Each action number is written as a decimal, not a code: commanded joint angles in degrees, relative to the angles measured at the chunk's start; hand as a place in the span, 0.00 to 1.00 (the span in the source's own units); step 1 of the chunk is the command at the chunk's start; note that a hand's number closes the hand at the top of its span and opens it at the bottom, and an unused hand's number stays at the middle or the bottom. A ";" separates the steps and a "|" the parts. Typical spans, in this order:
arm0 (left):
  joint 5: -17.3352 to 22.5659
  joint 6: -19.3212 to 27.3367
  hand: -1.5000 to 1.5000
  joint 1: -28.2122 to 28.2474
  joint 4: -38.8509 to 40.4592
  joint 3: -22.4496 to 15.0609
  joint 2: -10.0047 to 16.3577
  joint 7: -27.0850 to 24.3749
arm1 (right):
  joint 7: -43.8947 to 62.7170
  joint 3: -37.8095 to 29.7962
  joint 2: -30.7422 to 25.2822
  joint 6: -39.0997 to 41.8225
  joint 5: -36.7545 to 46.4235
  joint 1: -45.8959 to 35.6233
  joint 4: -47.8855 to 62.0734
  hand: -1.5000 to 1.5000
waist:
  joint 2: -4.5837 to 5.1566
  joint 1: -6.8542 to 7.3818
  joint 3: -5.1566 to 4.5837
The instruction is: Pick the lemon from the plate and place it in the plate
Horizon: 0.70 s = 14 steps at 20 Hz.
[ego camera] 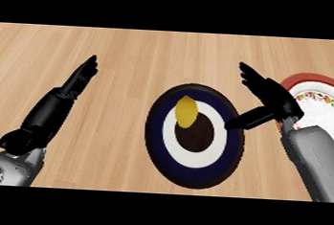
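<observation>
We note the lemon (187, 111) on the navy plate (157, 147); our right hand (275, 98), fingers spread, empty, hovers just beside. We should centre over the lemon before closing. Our left hand (76, 83) rests, fingers straight.

No text, label, brand, number or sign can be read anywhere in the view.
</observation>
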 commanded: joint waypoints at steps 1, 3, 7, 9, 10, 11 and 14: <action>1.89 -1.98 0.50 -1.34 1.37 -0.75 -1.54 0.09 | 6.46 9.29 -1.98 3.19 10.14 -9.08 5.92 0.00 | -0.14 1.00 0.03; 2.15 -2.88 0.50 -0.74 0.48 -1.32 -1.34 0.14 | 8.49 12.48 -3.33 3.55 15.72 -14.14 6.86 0.00 | -0.60 1.22 0.04; 1.09 -2.92 0.50 -1.19 3.73 0.53 -1.66 -2.68 | 15.86 15.21 8.03 1.76 18.74 -24.90 15.21 0.00 | -0.91 -1.04 0.18; 2.26 -3.75 0.50 -0.74 6.11 1.79 -2.06 -3.37 | 18.48 14.83 8.52 5.25 18.97 -29.20 19.25 0.00 | -0.96 -1.88 0.19; 3.14 -5.60 0.50 0.11 6.90 3.79 -0.24 -5.81 | 21.77 15.71 11.55 4.14 19.76 -30.69 19.03 0.00 | -1.13 -2.06 0.16; 2.83 -4.76 0.50 1.52 3.65 3.19 -0.49 -3.48 | 22.35 14.86 11.92 6.12 19.33 -31.81 21.51 0.00 | -1.31 -2.21 0.22; 1.78 -3.93 0.50 -0.92 5.73 2.95 -2.47 -2.39 | 27.10 10.80 14.76 10.37 14.98 -35.05 27.21 0.00 | -1.16 -2.91 0.23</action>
